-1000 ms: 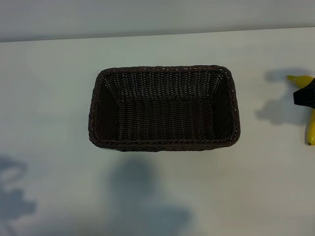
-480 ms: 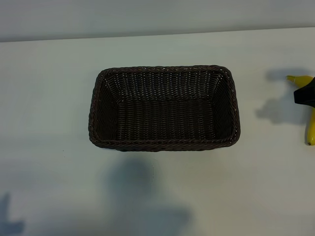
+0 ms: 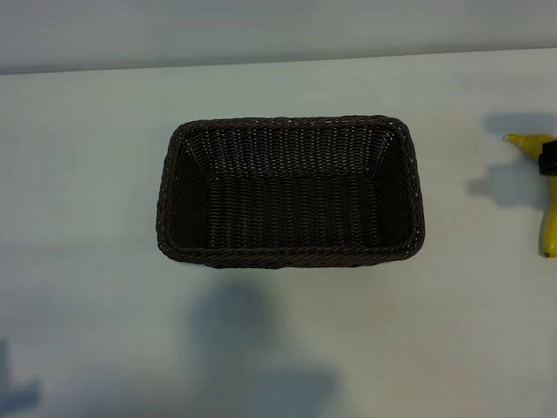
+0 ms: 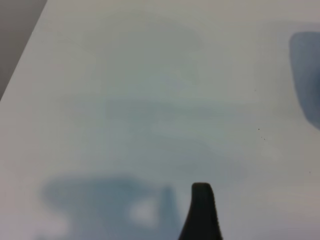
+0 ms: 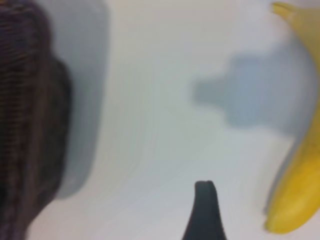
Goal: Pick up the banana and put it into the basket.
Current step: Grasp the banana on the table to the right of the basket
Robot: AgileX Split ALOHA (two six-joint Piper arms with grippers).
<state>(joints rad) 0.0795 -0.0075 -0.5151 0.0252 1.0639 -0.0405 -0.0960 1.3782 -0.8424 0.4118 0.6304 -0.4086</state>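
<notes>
Moved: since the earlier frames the right gripper (image 3: pixel 550 162) has slid toward the edge of the exterior view, baring more of the banana's stem end, and its shadow has shrunk; the left arm's shadow has withdrawn to the near left corner.
Right gripper: over the banana (image 3: pixel 546 187), jaws spread and holding nothing; one dark fingertip (image 5: pixel 205 210) shows in its wrist view.
Banana: lies on the white surface (image 3: pixel 278 331), just beside that fingertip, stem end farther off.
Basket (image 3: pixel 290 192): well apart from the right gripper, across bare surface, nothing inside.
Left gripper (image 4: pixel 200 212): released, over bare surface, one fingertip showing.
</notes>
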